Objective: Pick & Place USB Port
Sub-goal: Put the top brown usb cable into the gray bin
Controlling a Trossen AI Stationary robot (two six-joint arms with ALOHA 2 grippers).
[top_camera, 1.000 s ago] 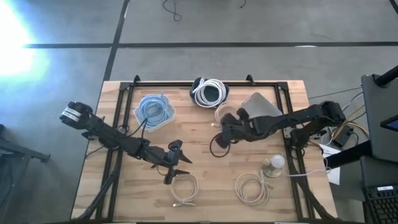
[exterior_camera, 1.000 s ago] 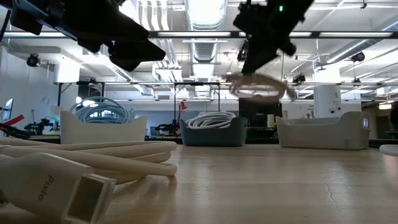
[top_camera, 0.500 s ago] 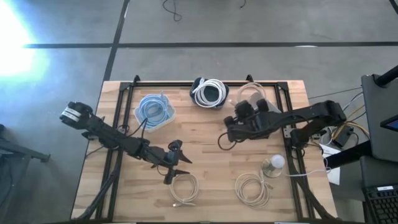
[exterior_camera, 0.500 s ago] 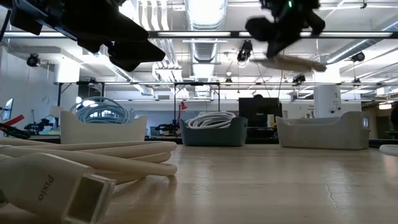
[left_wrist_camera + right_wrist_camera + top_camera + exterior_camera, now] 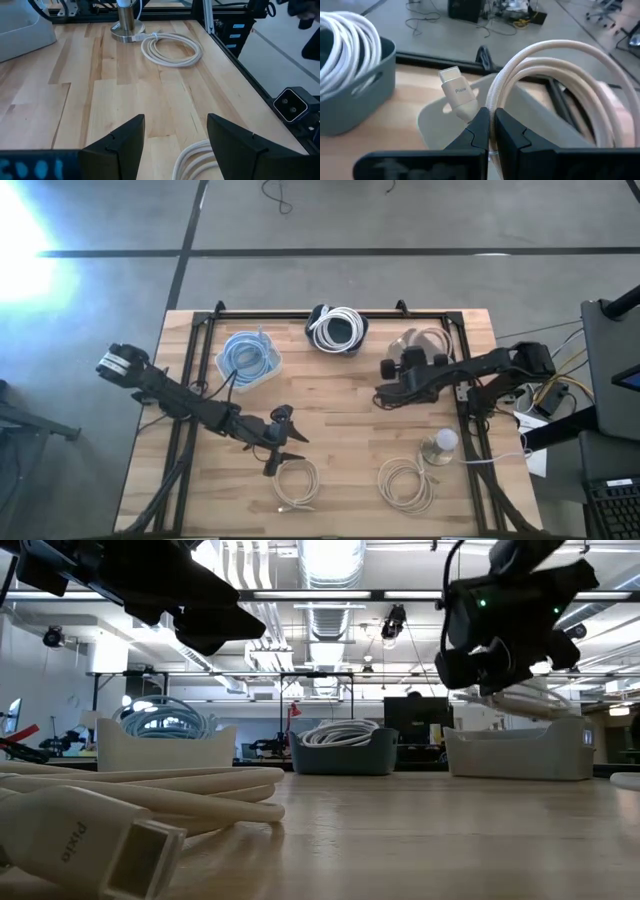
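A cream USB cable coil [image 5: 555, 85] with a plug [image 5: 456, 93] hangs from my right gripper [image 5: 492, 122], which is shut on it above the white bin [image 5: 432, 350] at the table's far right. In the low view the coil [image 5: 530, 700] hangs just over that bin [image 5: 515, 752]. My left gripper [image 5: 175, 142] is open and hovers well above another cream coil [image 5: 295, 485] near the table's near edge, touching nothing. A third coil [image 5: 405, 483] lies flat on the table to the right. My right gripper pinches the bundled strands of the cream coil [image 5: 496, 102] between its two fingers, a short way from the plug. The coil is lifted clear and loops out beyond the fingers over the white bin. The plug end sticks out free beside the fingers.
A white bin with blue cable [image 5: 248, 358] and a grey bin with white cable [image 5: 337, 328] stand along the far side. A metal stand [image 5: 440, 444] with a cord sits near the right edge. Bare wood lies in the table's middle [image 5: 330, 405].
My right gripper has carried the cream coil from the table's middle toward the far right, first rising, then coming down over the white bin, turning as it went. It has stayed shut on the coil. The left arm has kept still.
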